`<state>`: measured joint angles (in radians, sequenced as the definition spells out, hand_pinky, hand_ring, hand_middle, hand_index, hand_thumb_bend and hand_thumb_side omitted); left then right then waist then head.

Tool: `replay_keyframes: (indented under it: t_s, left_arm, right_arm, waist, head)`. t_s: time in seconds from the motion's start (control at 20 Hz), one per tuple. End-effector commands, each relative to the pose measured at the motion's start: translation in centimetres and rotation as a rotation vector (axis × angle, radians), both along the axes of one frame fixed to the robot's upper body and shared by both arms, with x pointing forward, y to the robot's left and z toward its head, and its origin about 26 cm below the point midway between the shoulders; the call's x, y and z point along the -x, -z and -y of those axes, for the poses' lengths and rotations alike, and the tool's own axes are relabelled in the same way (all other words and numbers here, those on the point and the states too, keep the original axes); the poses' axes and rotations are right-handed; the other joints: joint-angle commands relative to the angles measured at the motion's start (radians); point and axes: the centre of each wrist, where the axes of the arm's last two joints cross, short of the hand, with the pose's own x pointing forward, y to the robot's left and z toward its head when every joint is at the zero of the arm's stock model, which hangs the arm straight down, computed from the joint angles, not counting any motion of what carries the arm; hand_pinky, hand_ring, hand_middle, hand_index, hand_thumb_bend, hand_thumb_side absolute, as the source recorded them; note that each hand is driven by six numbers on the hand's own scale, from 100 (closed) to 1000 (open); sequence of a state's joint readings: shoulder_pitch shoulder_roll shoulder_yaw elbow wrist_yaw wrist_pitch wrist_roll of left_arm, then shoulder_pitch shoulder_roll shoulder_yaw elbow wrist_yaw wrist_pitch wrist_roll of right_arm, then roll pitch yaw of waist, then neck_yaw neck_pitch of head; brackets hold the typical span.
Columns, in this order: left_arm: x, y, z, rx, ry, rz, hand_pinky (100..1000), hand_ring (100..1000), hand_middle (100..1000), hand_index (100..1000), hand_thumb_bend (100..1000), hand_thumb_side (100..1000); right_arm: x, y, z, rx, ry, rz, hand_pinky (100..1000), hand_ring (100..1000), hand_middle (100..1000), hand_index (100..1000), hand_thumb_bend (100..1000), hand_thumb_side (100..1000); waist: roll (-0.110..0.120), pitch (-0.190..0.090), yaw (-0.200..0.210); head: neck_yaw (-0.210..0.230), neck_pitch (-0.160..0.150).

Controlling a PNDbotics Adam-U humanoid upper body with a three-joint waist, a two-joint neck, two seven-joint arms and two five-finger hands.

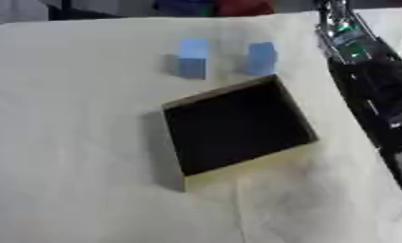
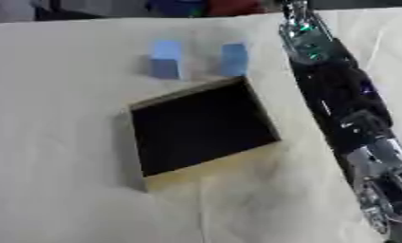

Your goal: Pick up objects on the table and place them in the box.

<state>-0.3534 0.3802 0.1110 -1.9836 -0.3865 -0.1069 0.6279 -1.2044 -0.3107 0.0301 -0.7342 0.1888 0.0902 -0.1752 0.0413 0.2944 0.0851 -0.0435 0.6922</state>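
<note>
The desk (image 1: 71,142) is covered by a cream cloth, and an open square box (image 1: 235,126) with a dark interior sits near its centre, rotated noticeably, so that its sides run at an angle to the desk edges. Two blue blocks stand upright just beyond the far edge of the box: the left blue block (image 1: 192,59) stands slightly apart from the box, and the right blue block (image 1: 260,58) stands just beside its far corner. The blocks are separated by a narrow gap. Broad uncovered cloth lies to the left of and in front of the box. The right arm (image 2: 341,109) runs along the right desk edge, near the right side of the box. The right robot hand (image 2: 387,199) shows at the upper right; whether its fingers are spread or curled cannot be told. The left robot hand does not appear.
</note>
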Motion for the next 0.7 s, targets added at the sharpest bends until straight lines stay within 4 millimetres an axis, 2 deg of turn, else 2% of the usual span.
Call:
replay_keyframes:
  t_s: [0.05,0.15,0.5,0.7]
  left_arm:
    - [0.3,-0.9,-0.2,-0.019,0.000,0.026,767,706,721,891,193,758]
    - [0.3,-0.9,-0.2,-0.020,-0.001,0.024,766,704,721,890,192,759]
    - [0.4,-0.8,-0.4,-0.023,-0.010,0.021,766,704,721,890,191,759]
    - [0.4,-0.8,-0.4,-0.025,-0.014,0.019,767,705,721,890,192,758]
  right_arm:
    - [0.1,-1.6,0.6,0.011,0.010,0.033,911,854,763,989,100,1000]
    - [0.1,-2.0,0.8,0.008,0.011,0.035,909,841,745,982,100,1000]
    - [1.0,-7.1,1.9,-0.028,-0.022,0.078,909,837,748,984,100,1000]
    - [1.5,-8.6,2.4,-0.060,-0.047,0.080,910,837,747,985,100,1000]
  waist:
    - [0.002,-0.020,0.000]
    - [0.002,-0.020,-0.001]
    - [0.000,-0.018,-0.011]
    - [0.000,-0.020,-0.015]
  head:
    - [0.004,-0.007]
    - [0.005,-0.007]
    - [0.012,0.001]
    - [0.018,0.000]
